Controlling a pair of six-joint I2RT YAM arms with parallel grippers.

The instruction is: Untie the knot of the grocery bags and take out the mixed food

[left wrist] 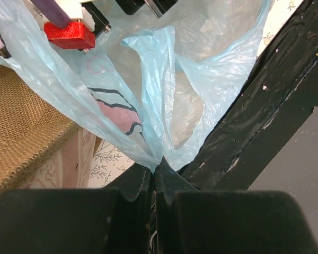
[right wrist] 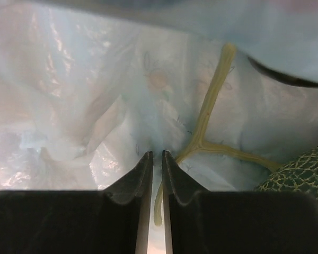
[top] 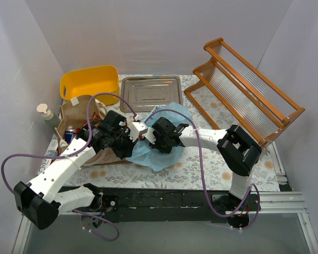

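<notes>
My left gripper is closed tight on a gathered fold of the light blue plastic bag, the film bunching to a point right where my jaws meet and fanning out above them. My right gripper has its jaws only a narrow slit apart, pushed in against the same bag; nothing sits visibly between them, though I cannot rule out a wisp of film. This bag is thin, crinkly and half see-through, with cartoon lines printed in black and pink. I judge it nearly weightless, slippery and easy to tear, so I would take it at bunched, doubled-up folds or at the twisted ends of the knot, not on a single stretched layer. Just beyond my right jaws lies the melon, green with a raised pale net, and its yellowish forked stem runs across the film. It looks heavy, hard and round; I would grip it across its body, since the stem seems too thin to bear it. From above, the blue bag lies crumpled in the middle of the table between my two wrists. The brown woven bag, stiffer and creased, stands at its left with a blue-silver can showing at its mouth. Farther off are a yellow tub, a metal tray and a wooden rack.
</notes>
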